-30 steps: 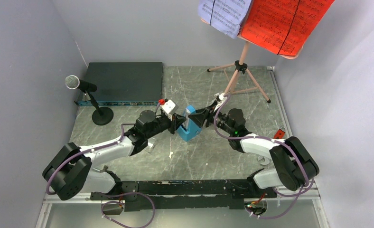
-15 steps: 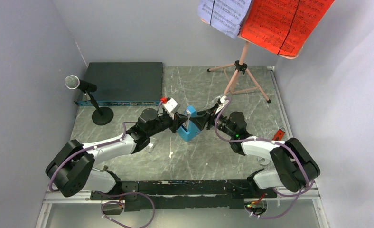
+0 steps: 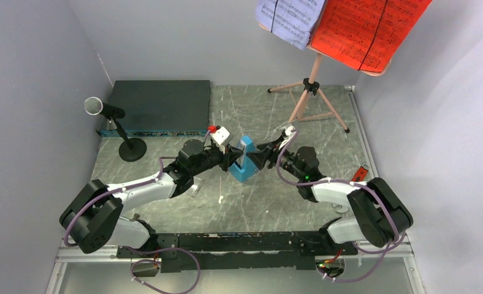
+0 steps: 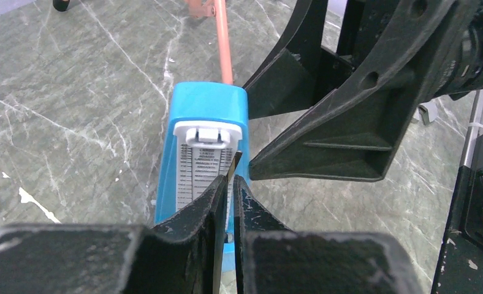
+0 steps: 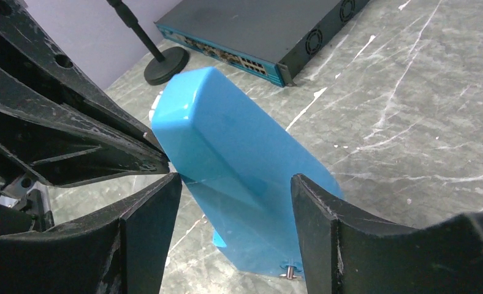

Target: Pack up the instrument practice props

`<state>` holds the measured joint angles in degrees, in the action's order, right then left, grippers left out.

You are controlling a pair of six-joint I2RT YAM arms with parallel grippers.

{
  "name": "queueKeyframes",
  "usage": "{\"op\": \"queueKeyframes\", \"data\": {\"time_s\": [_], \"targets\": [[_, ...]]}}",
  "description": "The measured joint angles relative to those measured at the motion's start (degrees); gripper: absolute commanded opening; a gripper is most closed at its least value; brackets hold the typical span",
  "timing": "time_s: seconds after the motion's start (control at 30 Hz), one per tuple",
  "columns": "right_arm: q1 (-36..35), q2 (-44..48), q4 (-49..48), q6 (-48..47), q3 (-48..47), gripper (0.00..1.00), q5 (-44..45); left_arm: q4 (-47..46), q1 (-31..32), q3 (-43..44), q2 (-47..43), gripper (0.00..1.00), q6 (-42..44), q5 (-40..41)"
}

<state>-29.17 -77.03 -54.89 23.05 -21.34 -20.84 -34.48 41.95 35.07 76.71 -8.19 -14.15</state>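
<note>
The small blue pyramid metronome (image 3: 244, 162) stands upright mid-table between both grippers. My left gripper (image 3: 231, 157) is at its scale face, fingers nearly closed on the thin pendulum rod (image 4: 233, 166) in front of the metronome (image 4: 205, 116). My right gripper (image 3: 258, 155) is open, its fingers astride the metronome's back (image 5: 239, 159) without touching; the gripper (image 5: 234, 180) frames the body. The black microphone (image 3: 94, 106) stands at the left on its round base. The pink tripod music stand (image 3: 312, 86) at the back holds red (image 3: 365, 27) and lavender (image 3: 291, 18) sheets.
A large flat black electronics box (image 3: 159, 105) lies at the back left, behind the microphone's base (image 3: 132, 149). A red-handled tool (image 3: 362, 172) lies by the right wall. A small metal piece (image 3: 193, 189) lies under my left arm. Grey walls close in on three sides.
The right gripper has edged slightly lower around the metronome. The metronome stays in place.
</note>
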Motion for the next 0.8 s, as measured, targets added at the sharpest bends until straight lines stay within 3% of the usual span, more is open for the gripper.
{"op": "queueKeyframes", "data": {"time_s": [0.2,0.8], "targets": [[0.0,-3.4,-2.2,-0.5,0.0,0.63,-1.8,0.0,0.0,0.0,0.0,0.15,0.0,-0.8],[0.1,-3.6,-2.2,-1.5,0.0,0.62,-2.4,1.0,0.0,2.7,1.2,0.14,0.0,1.4]]}}
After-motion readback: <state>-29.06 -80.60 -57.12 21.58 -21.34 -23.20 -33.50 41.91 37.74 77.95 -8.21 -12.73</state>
